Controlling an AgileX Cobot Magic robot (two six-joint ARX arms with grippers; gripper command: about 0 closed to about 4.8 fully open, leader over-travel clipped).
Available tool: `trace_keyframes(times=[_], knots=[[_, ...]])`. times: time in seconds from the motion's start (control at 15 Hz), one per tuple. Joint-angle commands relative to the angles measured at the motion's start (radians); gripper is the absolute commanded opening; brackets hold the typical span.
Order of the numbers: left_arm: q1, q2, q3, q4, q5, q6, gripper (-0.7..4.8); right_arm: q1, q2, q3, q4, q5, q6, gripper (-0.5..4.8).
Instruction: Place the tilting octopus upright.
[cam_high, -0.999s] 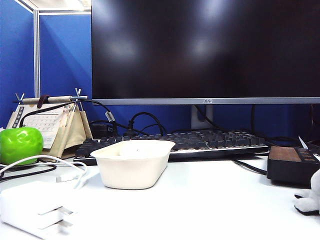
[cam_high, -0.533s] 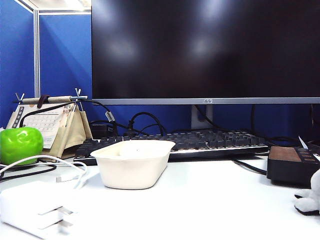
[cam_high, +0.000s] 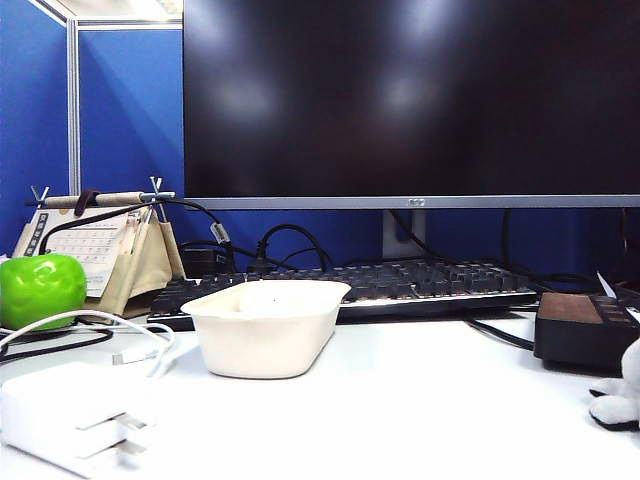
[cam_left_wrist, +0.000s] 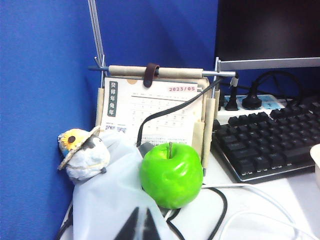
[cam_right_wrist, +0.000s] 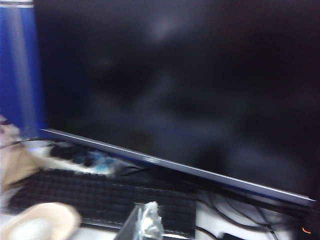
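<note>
At the exterior view's lower right edge we see the octopus (cam_high: 622, 392), partly cut off. Our left gripper (cam_left_wrist: 139, 223) sits pressed together near the green apple (cam_left_wrist: 171, 174); our right gripper (cam_right_wrist: 142, 222), blurred, is likewise closed before the keyboard (cam_right_wrist: 100, 200).

The left tool (cam_left_wrist: 141, 225) is closed, near a green apple (cam_left_wrist: 171, 174). Behind the apple stands a calendar (cam_left_wrist: 150, 112). A keyboard (cam_left_wrist: 267, 142) lies beside it.

The bench carries one monitor (cam_high: 410, 100), one keyboard (cam_high: 400, 282), one white tray (cam_high: 268, 325), one green apple (cam_high: 40, 288), one desk calendar (cam_high: 95, 245), one charger (cam_high: 70, 415), and one octopus (cam_high: 620, 390).
</note>
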Motion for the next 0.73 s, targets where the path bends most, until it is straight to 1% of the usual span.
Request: trace_keyframes(times=[0.07,0.33,0.47,0.73], knots=[[0.001,-0.002,0.003,0.013,0.001,0.000,-0.05,-0.002,-0.075,-0.136,0.044,-0.011,-0.003,0.08],[0.001,-0.003,0.003,0.013,0.001,0.000,-0.05,-0.002,-0.203,-0.384,0.196,-0.028,-0.002,0.08],[0.001,-0.002,0.003,0.013,0.001,0.000,-0.05,-0.003,-0.244,-0.435,0.215,-0.029,-0.003,0.08],[0.001,-0.003,0.003,0.012,0.001,0.000,-0.05,-0.003,-0.248,-0.474,0.242,-0.014,-0.003,0.08]])
